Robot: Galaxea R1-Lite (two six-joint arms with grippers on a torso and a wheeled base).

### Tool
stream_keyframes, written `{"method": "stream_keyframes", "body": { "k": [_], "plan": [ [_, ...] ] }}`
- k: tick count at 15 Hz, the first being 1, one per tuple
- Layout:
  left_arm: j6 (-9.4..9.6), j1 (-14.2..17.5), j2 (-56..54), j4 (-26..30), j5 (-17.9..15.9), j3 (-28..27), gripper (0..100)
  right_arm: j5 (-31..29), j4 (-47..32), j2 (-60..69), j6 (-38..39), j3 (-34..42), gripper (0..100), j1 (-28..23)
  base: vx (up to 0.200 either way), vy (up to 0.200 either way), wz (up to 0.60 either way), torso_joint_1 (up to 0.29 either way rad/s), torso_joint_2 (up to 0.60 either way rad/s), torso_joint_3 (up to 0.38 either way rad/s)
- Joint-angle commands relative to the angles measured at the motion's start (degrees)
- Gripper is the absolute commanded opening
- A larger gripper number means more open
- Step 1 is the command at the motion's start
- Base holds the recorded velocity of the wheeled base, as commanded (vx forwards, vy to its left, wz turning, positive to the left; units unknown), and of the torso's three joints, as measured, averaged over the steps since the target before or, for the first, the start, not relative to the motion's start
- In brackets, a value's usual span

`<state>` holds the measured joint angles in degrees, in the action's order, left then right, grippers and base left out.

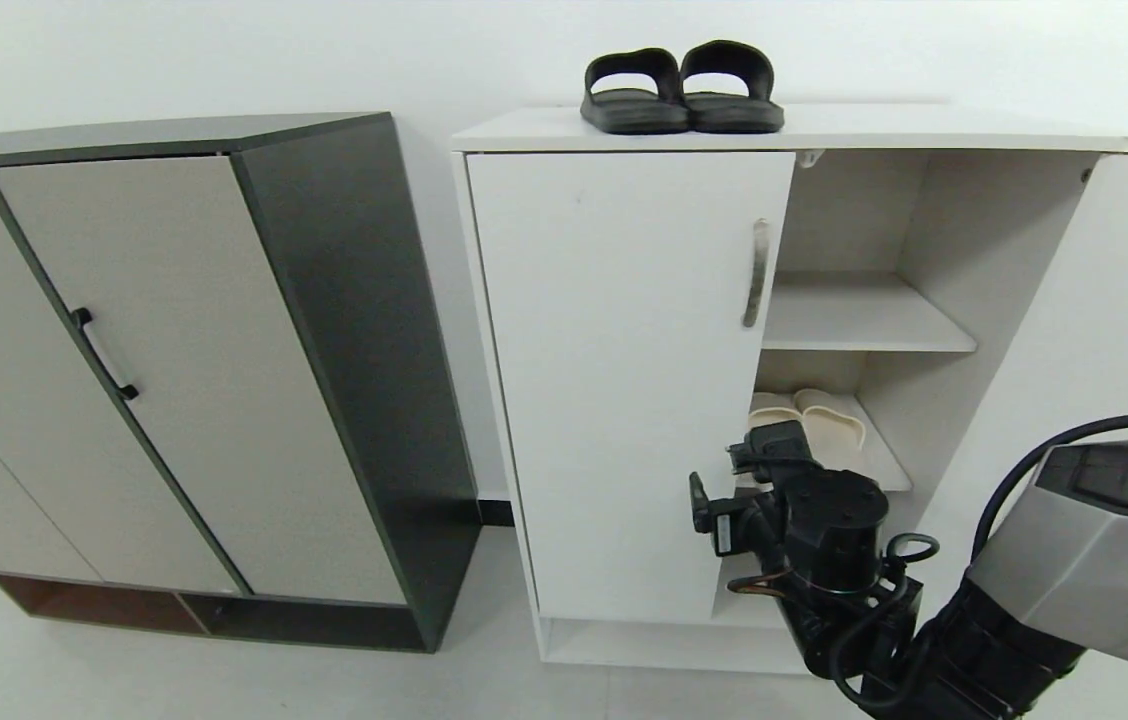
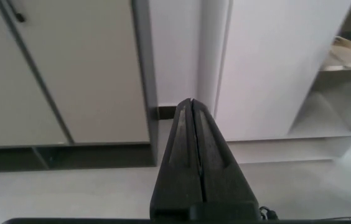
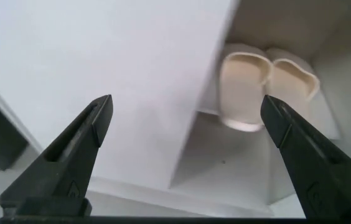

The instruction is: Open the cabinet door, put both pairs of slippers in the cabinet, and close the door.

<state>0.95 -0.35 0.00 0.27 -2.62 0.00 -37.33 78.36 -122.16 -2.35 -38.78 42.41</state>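
A pair of black slippers [image 1: 681, 90] stands on top of the white cabinet [image 1: 924, 125]. The cabinet's right door [image 1: 1114, 330] is swung open and its left door [image 1: 624, 380] is closed. Inside, on the lower shelf, lies a cream pair of slippers [image 1: 814, 420] [image 3: 266, 87], side by side. My right gripper [image 1: 754, 480] [image 3: 187, 104] hangs low before the opening, just in front of the cream pair, open with nothing between its fingers. My left gripper [image 2: 192, 115] is shut on nothing, low above the floor, facing the gap between the two cabinets.
A grey and dark cabinet [image 1: 204, 350] with closed doors stands close on the left of the white one. A metal handle [image 1: 756, 272] runs down the closed white door's edge. Above the cream pair is an upper shelf [image 1: 859, 315]. Pale floor [image 2: 70, 193] lies in front.
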Motion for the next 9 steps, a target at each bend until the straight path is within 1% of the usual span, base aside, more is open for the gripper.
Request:
{"method": "stream_keyframes", "body": {
  "k": [1, 3, 9],
  "plan": [
    [0.02, 0.0, 0.1, 0.0, 0.0, 0.0, 0, 1.0, 0.7, 1.6, 0.0, 0.4, 100, 0.2, 0.000, 0.000, 0.00, 0.000, 0.00, 0.000],
    [0.02, 0.0, 0.1, 0.0, 0.0, 0.0, 0, 3.8, 1.2, 2.9, 0.0, 2.6, 100, 0.6, 0.000, 0.000, 0.00, 0.000, 0.00, 0.000],
    [0.02, 0.0, 0.1, 0.0, 0.0, 0.0, 0, 3.8, 1.4, 2.7, -0.7, 2.9, 100, 0.6, 0.000, 0.000, 0.00, 0.000, 0.00, 0.000]
  ]
}}
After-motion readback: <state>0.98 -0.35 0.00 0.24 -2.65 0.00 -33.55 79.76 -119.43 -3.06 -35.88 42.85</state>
